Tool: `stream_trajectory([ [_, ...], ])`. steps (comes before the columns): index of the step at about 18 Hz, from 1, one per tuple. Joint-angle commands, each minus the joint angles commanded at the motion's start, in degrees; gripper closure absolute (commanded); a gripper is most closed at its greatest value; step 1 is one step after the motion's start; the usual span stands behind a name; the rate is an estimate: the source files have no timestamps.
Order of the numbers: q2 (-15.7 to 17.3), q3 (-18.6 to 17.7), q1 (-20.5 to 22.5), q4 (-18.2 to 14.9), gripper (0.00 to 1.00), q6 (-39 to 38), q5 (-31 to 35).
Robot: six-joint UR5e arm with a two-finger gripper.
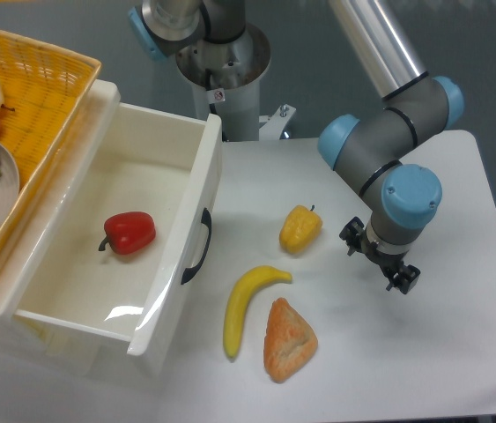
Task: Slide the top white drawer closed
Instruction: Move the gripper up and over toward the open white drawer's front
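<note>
The top white drawer (177,291) stands pulled far out toward the right, its inside showing. Its curved black handle (197,247) faces the table. A red bell pepper (129,232) lies on the drawer floor. My gripper (380,258) hangs over the table well to the right of the drawer front, about a third of the frame's width from the handle. It points down under the blue-capped wrist (409,198). Black parts show at its sides: the open fingers.
A yellow pepper (300,227), a banana (246,304) and an orange pastry (289,339) lie between drawer front and gripper. A yellow wicker basket (45,88) with a plate and fruit sits atop the cabinet at left. The arm's base (223,70) stands behind.
</note>
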Motion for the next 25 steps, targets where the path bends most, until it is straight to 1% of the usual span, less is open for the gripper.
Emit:
stream_trajectory([
  [3,0.2,0.1,0.0,0.0,0.0,0.3,-2.2],
  [6,1.0,-1.1,0.2,0.1,0.0,-0.4,-4.8],
  [8,2.2,-3.1,2.1,0.3,0.0,-0.8,-6.8],
  [10,3.5,-4.1,2.5,0.2,0.0,-2.4,-9.2],
  [11,3.9,-4.5,2.4,0.2,0.0,-4.5,-9.1],
  [15,4.7,-4.5,-1.1,-0.1,0.0,-12.0,-9.1],
  [17,6.8,-4.7,-2.5,-0.4,0.0,-17.4,-9.2],
  [19,7.6,-4.2,-5.3,-0.3,0.0,-23.2,-9.1],
  [20,7.9,-4.0,-6.1,-0.3,0.04,-26.4,-9.1],
  [22,8.3,-3.8,-8.1,-0.3,0.16,-30.6,-9.2],
  [24,9.1,-4.0,-8.9,-1.0,0.34,-31.8,-9.8],
  [25,9.1,-4.0,-9.4,-2.1,0.42,-32.0,-10.4],
])
